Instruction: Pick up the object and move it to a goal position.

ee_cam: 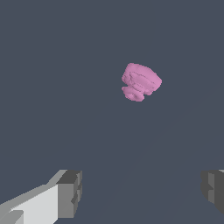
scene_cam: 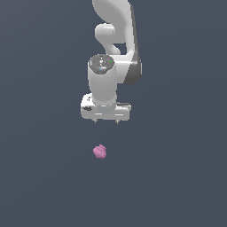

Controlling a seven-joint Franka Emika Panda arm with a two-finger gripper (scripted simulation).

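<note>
The object [scene_cam: 100, 151] is a small pink lumpy blob lying on the dark grey floor, below the arm in the exterior view. In the wrist view the object [ee_cam: 140, 82] shows alone on the floor, well clear of the fingers. My white gripper [scene_cam: 106, 121] hangs above it with its two short fingertips spread wide and nothing between them. One grey finger pad [ee_cam: 70, 192] and the other pad [ee_cam: 214, 189] stand far apart in the wrist view. The gripper is open and does not touch the blob.
The white Panda arm [scene_cam: 113, 48] rises behind the gripper toward the top of the exterior view. Around the blob there is only the flat dark grey floor [scene_cam: 177, 177].
</note>
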